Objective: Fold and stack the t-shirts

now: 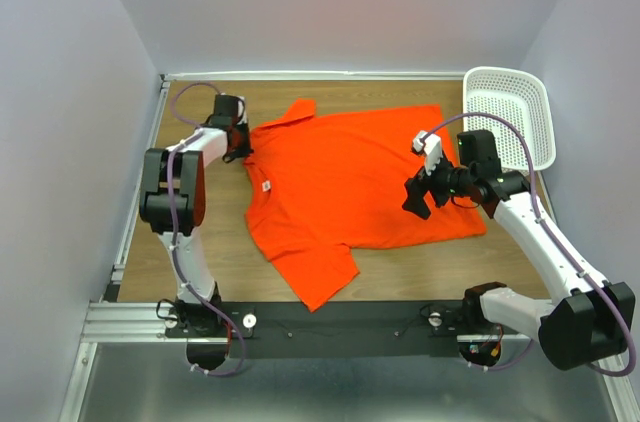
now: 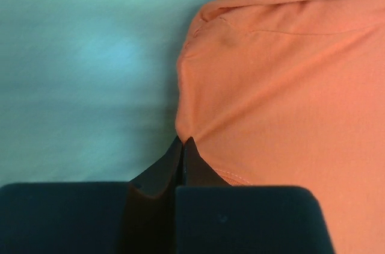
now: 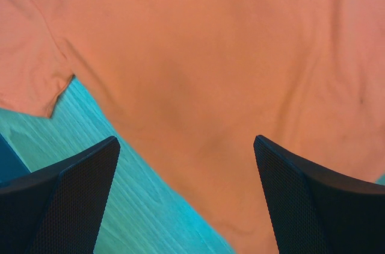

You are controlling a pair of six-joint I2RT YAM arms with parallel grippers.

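Observation:
One bright orange-red t-shirt (image 1: 350,182) lies spread flat on the wooden table, its white neck label (image 1: 266,185) toward the left. My left gripper (image 1: 240,145) is at the shirt's far-left edge by the upper sleeve. In the left wrist view its jaws (image 2: 182,141) are pressed together, and a puckered edge of the t-shirt (image 2: 289,85) is pinched at their tips. My right gripper (image 1: 418,197) hovers over the shirt's near-right hem. It stands wide open (image 3: 186,139), with only the flat t-shirt (image 3: 198,55) and the hem edge below it.
A white plastic lattice basket (image 1: 510,112) stands tilted at the back right corner, just behind the right arm. Bare wooden table (image 1: 200,272) shows to the left and in front of the shirt. White walls close in the back and sides.

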